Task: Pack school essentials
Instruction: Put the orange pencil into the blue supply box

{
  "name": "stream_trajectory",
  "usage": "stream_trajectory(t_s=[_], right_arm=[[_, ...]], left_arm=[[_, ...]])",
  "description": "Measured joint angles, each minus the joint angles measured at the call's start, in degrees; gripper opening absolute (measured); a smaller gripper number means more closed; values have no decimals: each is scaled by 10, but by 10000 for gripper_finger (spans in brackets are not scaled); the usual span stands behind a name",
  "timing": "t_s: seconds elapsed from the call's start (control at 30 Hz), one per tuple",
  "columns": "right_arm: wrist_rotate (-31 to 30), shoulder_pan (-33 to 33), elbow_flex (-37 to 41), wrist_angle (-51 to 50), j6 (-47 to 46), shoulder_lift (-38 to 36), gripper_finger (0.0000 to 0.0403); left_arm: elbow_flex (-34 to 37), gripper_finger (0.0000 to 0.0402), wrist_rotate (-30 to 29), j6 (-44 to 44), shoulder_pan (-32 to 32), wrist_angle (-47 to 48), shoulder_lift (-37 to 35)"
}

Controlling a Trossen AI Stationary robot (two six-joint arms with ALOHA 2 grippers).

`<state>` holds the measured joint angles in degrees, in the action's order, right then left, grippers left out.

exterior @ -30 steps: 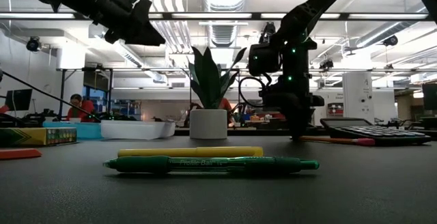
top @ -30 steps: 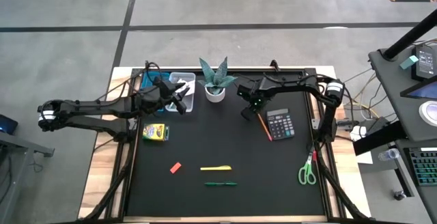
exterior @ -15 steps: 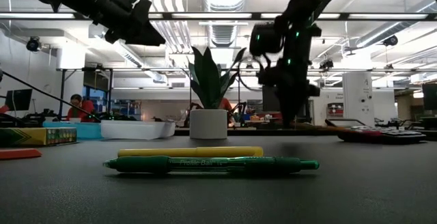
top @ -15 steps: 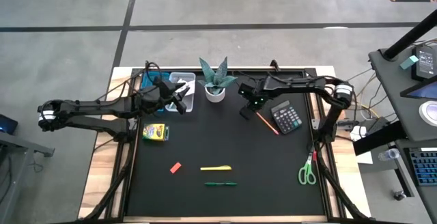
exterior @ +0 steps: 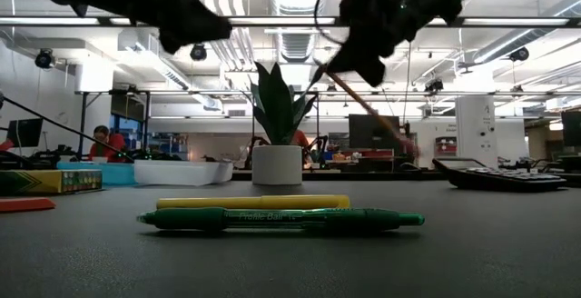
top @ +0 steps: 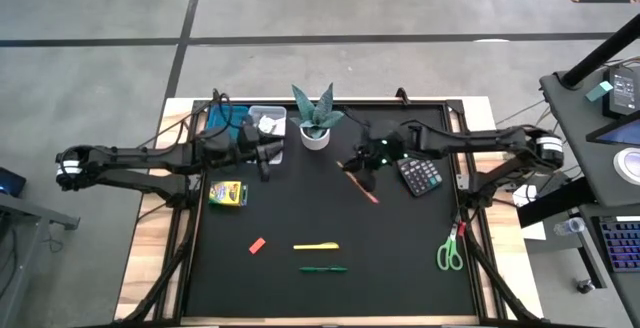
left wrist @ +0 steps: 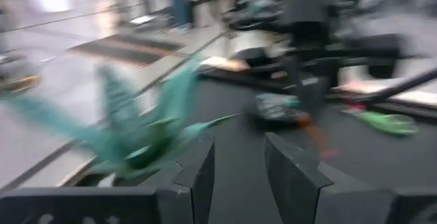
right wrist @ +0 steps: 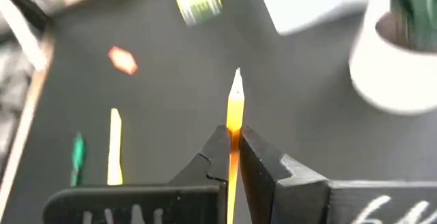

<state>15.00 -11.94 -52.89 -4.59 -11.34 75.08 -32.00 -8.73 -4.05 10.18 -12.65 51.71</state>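
- High view, centre right of the frame: the right gripper [top: 357,165] is clamped on the orange pencil [top: 366,190], lifted off the mat; the right wrist view shows the fingers pinching it with its tip pointing ahead.
- Left gripper [top: 266,155] sits at the upper left, just beside the clear tray [top: 267,115]; its fingers stand apart with nothing between them.
- Progress looks early. A white item [top: 266,125] lies in the tray, possibly the small packet, though I cannot tell for sure.
- Left on the mat: the crayon box [top: 228,193] at left, the red eraser [top: 257,245] lower left, the yellow pen [top: 316,246] and green pen [top: 323,268] at lower centre, and the scissors [top: 449,251] at the lower right edge.
- A calculator [top: 419,175] lies just right of the gripped pencil; the potted plant [top: 316,116] stands at upper centre.
- Work surface is a black mat [top: 300,208] on a wooden table [top: 160,268], standing on a grey concrete floor.
- Low view: an open workshop with ceiling lights, and a person seated far back at the left.
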Motion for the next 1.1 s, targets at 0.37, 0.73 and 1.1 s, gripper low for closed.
stream_trajectory(t_s=[0.37, 0.73, 1.1], right_arm=[[0, 22, 95, 462, -5, 31, 13], [0, 22, 77, 546, 12, 58, 13], [-1, 22, 64, 546, 24, 58, 13]], left_arm=[[4, 109, 89, -1, -26, -174, 103], [1, 109, 150, -71, -35, -417, 272], [1, 109, 182, -149, -36, -612, 400]])
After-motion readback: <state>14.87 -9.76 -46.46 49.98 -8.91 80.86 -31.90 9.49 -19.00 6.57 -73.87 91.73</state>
